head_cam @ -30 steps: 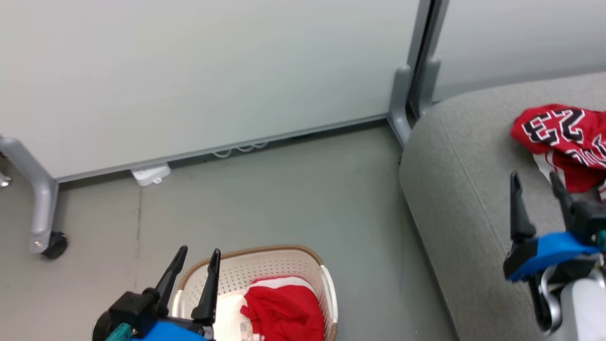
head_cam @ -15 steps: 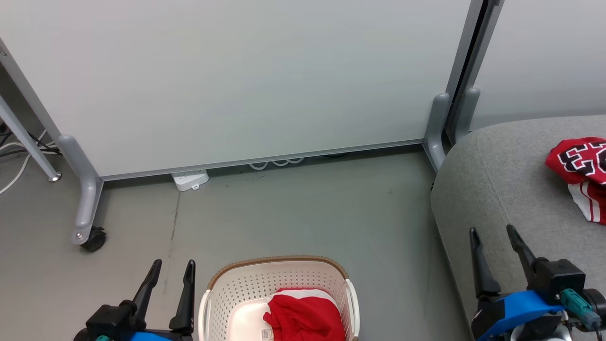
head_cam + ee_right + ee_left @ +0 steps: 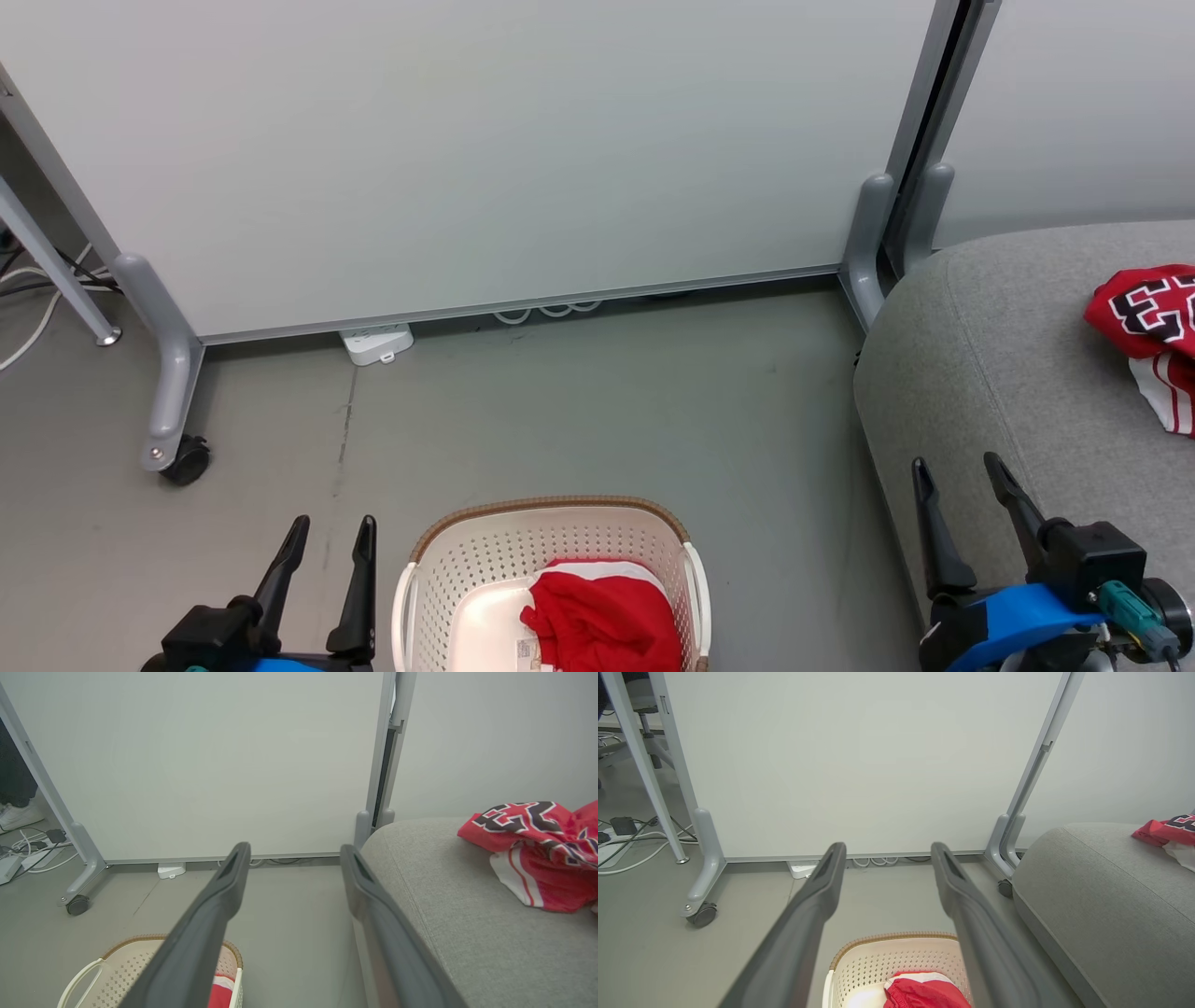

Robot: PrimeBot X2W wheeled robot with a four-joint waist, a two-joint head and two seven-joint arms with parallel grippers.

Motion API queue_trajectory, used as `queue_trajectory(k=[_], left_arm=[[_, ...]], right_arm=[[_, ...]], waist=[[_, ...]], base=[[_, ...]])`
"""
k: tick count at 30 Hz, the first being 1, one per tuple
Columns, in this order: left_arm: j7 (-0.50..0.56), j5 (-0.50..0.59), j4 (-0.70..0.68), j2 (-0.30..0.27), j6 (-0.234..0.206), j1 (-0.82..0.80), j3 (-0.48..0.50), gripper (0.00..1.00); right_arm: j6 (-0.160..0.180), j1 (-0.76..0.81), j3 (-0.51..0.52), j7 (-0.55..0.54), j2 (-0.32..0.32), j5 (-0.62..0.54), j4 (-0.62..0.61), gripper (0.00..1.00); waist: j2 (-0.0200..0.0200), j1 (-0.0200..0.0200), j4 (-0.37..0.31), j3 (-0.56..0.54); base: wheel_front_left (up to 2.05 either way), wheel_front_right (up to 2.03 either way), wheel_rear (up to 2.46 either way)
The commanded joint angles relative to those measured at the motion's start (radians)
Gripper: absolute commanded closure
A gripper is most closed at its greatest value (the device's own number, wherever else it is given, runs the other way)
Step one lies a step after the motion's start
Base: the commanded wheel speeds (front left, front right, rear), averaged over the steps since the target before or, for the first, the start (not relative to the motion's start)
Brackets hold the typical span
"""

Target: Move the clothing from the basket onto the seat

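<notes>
A crumpled red garment (image 3: 602, 621) with white trim lies in the cream basket (image 3: 551, 546) on the floor at the bottom centre. Another red garment (image 3: 1148, 322) with black numerals rests on the grey seat (image 3: 1008, 355) at the right; the right wrist view shows it (image 3: 532, 849) spread on the cushion (image 3: 444, 914). My left gripper (image 3: 331, 537) stands open and empty just left of the basket. Over the seat's front left corner my right gripper (image 3: 957, 471) is open, holding nothing. From the left wrist, the basket (image 3: 896, 956) and its garment (image 3: 924, 991) sit below the fingers.
A white partition panel (image 3: 467, 140) on grey wheeled legs (image 3: 168, 392) stands behind the basket, with a second panel's post (image 3: 910, 187) beside the seat. A white power strip (image 3: 378, 343) and cables lie at its base. A person's white shoe (image 3: 18, 814) stands at far left.
The head camera has swung left, shifting the whole picture right. Both grippers have dropped lower in view and remain open; the right one has drawn back from the garment on the seat.
</notes>
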State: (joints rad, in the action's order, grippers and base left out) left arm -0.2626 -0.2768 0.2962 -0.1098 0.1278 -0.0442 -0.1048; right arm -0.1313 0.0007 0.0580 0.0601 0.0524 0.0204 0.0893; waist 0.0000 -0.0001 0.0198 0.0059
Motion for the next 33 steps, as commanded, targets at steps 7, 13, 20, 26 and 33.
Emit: queue_trajectory(k=[7, 13, 20, 26, 33], left_arm=[[-0.003, 0.002, 0.005, 0.002, 0.004, -0.012, -0.007, 0.0], [-0.003, 0.0, 0.003, -0.005, 0.004, -0.027, -0.008, 0.0], [-0.003, -0.002, 0.016, -0.017, 0.004, -0.094, -0.05, 0.0], [-0.003, -0.007, 0.059, -0.027, 0.004, -0.191, -0.109, 0.0], [-0.003, -0.027, 0.167, -0.036, 0.004, -0.347, -0.219, 0.0]], right_arm=[[0.001, -0.008, -0.011, -0.004, -0.004, 0.008, -0.003, 0.0], [0.001, -0.028, -0.02, -0.001, -0.003, 0.016, -0.014, 0.0], [0.001, -0.114, -0.035, 0.003, -0.003, 0.02, -0.062, 0.0], [0.001, -0.213, -0.058, 0.018, -0.003, 0.011, -0.096, 0.0], [0.001, -0.31, -0.073, 0.036, -0.003, 0.018, -0.135, 0.0]], waist=[[0.0, 0.0001, 0.001, 0.017], [0.0, 0.0001, -0.004, 0.05], [0.0, 0.0001, -0.034, 0.186], [0.0, 0.0001, -0.078, 0.344], [0.0, 0.0001, -0.128, 0.525]], base=[[0.0, 0.0, 0.0], [0.0, 0.0, 0.0], [0.0, 0.0, 0.0], [0.0, 0.0, 0.0], [0.0, 0.0, 0.0]])
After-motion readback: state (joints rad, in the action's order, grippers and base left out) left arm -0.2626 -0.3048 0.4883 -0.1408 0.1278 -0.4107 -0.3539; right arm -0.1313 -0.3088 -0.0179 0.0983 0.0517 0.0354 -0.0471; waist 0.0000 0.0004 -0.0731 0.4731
